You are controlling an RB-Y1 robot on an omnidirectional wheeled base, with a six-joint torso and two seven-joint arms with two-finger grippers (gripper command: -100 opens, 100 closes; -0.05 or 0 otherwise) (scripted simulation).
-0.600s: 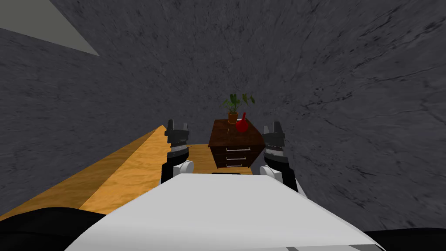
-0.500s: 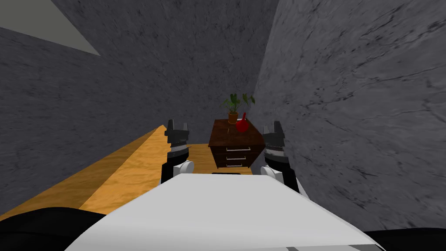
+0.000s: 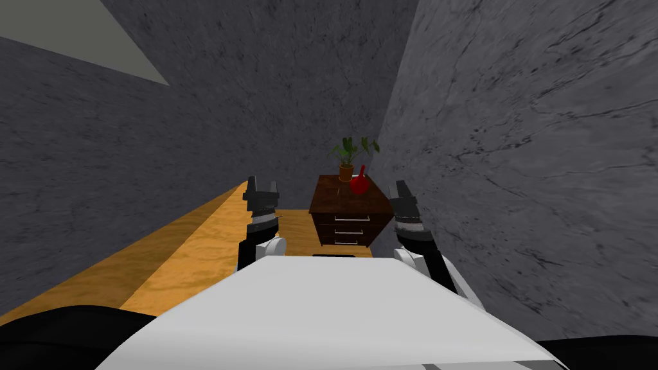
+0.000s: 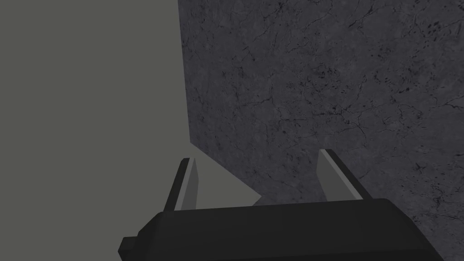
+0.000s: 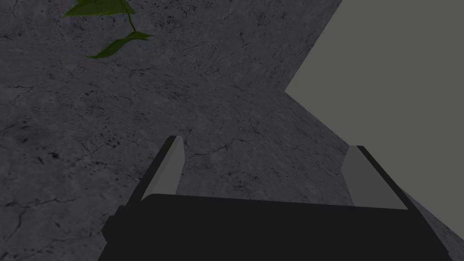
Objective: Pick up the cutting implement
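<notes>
A small red object [image 3: 358,184] with a narrow upright part stands on a dark wood nightstand [image 3: 340,200] in the corner ahead, beside a potted plant [image 3: 347,166]; I cannot make out its form further. My left gripper [image 3: 261,187] is raised left of the nightstand, open and holding nothing [image 4: 263,179]. My right gripper [image 3: 400,189] is raised just right of the nightstand, also open and holding nothing [image 5: 269,172]. Green leaves of the plant [image 5: 118,44] hang beyond the right gripper's fingers. Both grippers are short of the red object.
The nightstand has three drawers [image 3: 351,230] with metal handles and stands against grey stone-like walls [image 3: 514,128] that close in on the right and behind. A wooden floor [image 3: 205,244] stretches to the left and in front of it.
The head view has shifted slightly, so I have turned a little. My right forearm now leans outward to the right, its gripper a touch nearer the nightstand. The left arm is unchanged.
</notes>
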